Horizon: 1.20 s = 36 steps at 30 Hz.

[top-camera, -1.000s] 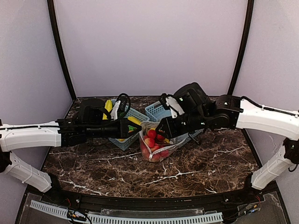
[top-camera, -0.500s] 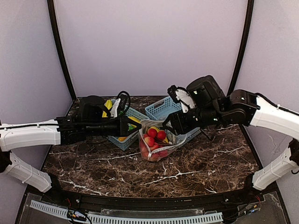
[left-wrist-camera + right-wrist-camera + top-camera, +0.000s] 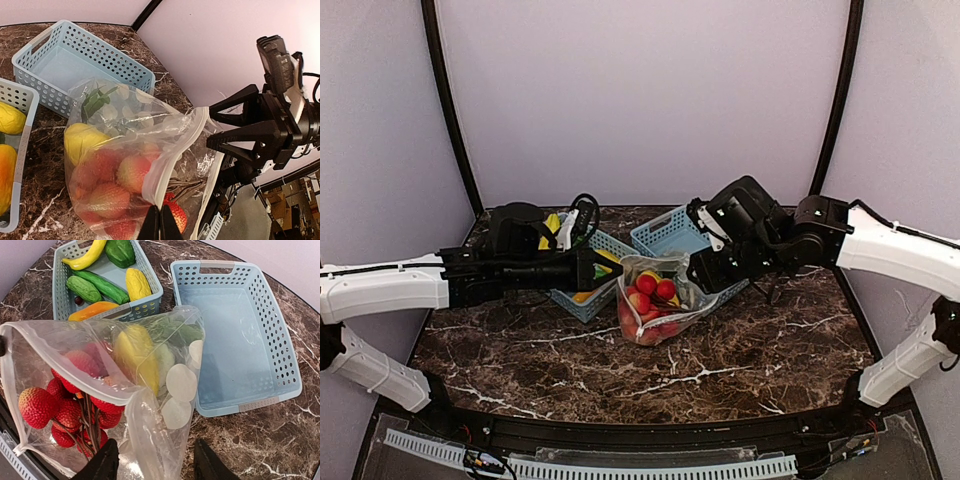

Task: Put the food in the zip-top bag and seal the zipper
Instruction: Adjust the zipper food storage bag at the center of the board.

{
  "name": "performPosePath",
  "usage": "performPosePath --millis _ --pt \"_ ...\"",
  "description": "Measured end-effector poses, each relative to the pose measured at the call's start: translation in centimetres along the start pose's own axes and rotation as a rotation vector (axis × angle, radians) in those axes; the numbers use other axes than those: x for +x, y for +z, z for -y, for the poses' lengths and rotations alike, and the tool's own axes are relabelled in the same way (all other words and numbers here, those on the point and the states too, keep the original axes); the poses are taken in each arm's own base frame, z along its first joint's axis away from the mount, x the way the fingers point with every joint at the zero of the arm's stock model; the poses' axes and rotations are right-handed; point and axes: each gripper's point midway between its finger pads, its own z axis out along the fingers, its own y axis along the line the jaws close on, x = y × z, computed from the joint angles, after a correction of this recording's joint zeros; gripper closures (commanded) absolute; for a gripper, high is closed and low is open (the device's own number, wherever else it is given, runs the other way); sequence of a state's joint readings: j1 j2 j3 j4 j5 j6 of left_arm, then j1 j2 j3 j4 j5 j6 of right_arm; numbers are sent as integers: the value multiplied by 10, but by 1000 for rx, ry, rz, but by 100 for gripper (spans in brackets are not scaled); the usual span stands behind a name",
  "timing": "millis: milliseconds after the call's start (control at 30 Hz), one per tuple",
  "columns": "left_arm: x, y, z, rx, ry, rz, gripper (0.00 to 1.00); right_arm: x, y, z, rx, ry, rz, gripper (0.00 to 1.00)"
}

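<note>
Clear dotted plastic is what I'm watching: the zip-top bag (image 3: 655,300) lies near the middle of the worktop (image 3: 740,350), a little toward its far edge. It is touching or just in front of the two light-blue baskets. Its mouth gapes toward the worktop's near edge and my right arm, and the zipper (image 3: 172,155) is unsealed along the whole strip I can see. I can't pick out the slider tab with confidence.

Inside sit a cluster of red fruits (image 3: 130,172), a yellow piece (image 3: 80,140) and something green (image 3: 95,100) at the closed end.

My left gripper (image 3: 159,220) has its fingers pressed together on the bag's mouth edge. I read that as an anchor that holds the lip up and open so the plastic doesn't collapse or slide while food goes in.

My right gripper (image 3: 156,460) hangs just above the mouth on the opposite side. Its fingers (image 3: 105,462) are spread and hold nothing, so it is free to fetch more or to take the zipper.

More food remains in the left basket (image 3: 117,312) by the far edge: a yellow piece (image 3: 137,284), cucumbers, a banana, a green pepper and an orange piece. So I judge the filling unfinished. The right basket (image 3: 220,264) shows only its floor.

With the lip pinched at one point, the risk is the bag dragging when the right arm pushes in.
</note>
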State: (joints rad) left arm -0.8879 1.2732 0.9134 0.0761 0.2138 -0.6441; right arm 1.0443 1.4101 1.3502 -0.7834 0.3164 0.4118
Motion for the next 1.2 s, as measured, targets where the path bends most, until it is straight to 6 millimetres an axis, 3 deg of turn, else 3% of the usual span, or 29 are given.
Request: performPosePath --millis 200,400,600,700,767,833,967,1067,1200 --pt "-1 0 2 5 5 -3 99 4 9 9 36 -3 -21 100" --pt "-17 -6 9 2 19 -17 99 -8 -4 -6 -46 7 -13 100" --pt "-64 -27 34 68 44 23 99 -40 -59 -35 -297 77 127 100" --pt "-70 -31 38 95 49 12 99 -50 -81 -43 -389 122 198 100" --pt "-65 -27 35 98 46 -16 99 -49 -78 -46 -409 155 199 100" --pt "-55 -19 28 89 35 -62 98 -41 -63 -49 -412 186 173 100" --pt "-33 0 8 59 9 -149 82 -13 -22 -53 -393 260 79 100" --pt "-22 5 -2 38 16 -178 47 -2 -7 -54 -382 312 48 100" --pt "-12 0 -10 17 50 -189 18 -12 -6 -52 -377 363 89 100"
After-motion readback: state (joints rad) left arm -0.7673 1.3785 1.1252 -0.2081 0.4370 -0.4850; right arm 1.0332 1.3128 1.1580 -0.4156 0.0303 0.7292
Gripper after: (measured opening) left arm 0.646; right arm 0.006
